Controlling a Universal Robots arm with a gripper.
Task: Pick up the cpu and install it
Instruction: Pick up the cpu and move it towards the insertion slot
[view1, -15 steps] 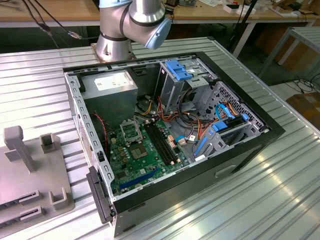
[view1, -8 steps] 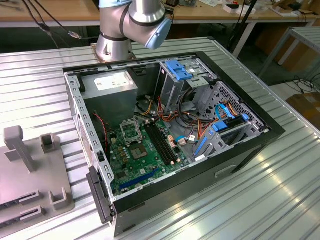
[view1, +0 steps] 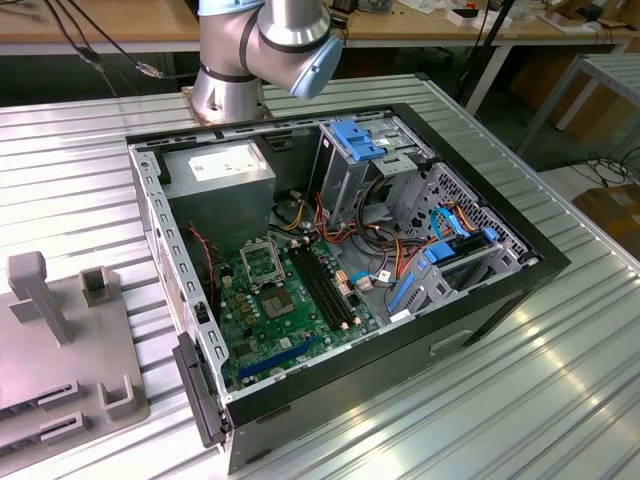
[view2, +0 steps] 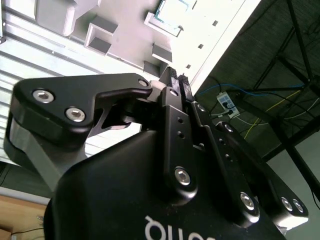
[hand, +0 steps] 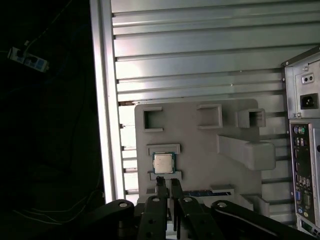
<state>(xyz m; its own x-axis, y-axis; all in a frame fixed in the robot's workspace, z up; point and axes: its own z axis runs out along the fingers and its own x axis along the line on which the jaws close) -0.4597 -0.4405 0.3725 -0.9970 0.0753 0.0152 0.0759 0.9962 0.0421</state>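
The work surface is a ribbed, silver aluminium table (view1: 500, 400). An open black desktop computer case (view1: 520, 275) lies on it on its side, exposing a green motherboard (view1: 285, 320). The grey-and-blue robot arm (view1: 265, 45) rises from the table behind the case. A flat, light-grey fixture plate (hand: 200, 150) with raised blocks and posts lies on the table at the exterior view's left of the case.

**CPU position.** In the first wrist view, the cpu (hand: 161, 163), a small, flat square chip with a silvery-grey metal top, lies in a seat on the fixture plate. It lies between two short grey retaining brackets, one on the far side (hand: 164, 149) and one on the side nearer the gripper (hand: 151, 175).

**CPU orientation.** The chip lies flat with its metal top facing up. Its outline is square, so no long axis can be told. Its edges run parallel to the brackets and to the edges of the plate.

**Gripper.** The black gripper (hand: 168, 184) points at the plate, just short of the chip. The nearer bracket lies between the chip and the fingertips. The two fingers (hand: 160, 187) stand side by side, drawn together, with nothing held between them, as both wrist views show. They do not touch the chip. The chip lies in line with the finger on its side, slightly off the gripper's centre line.
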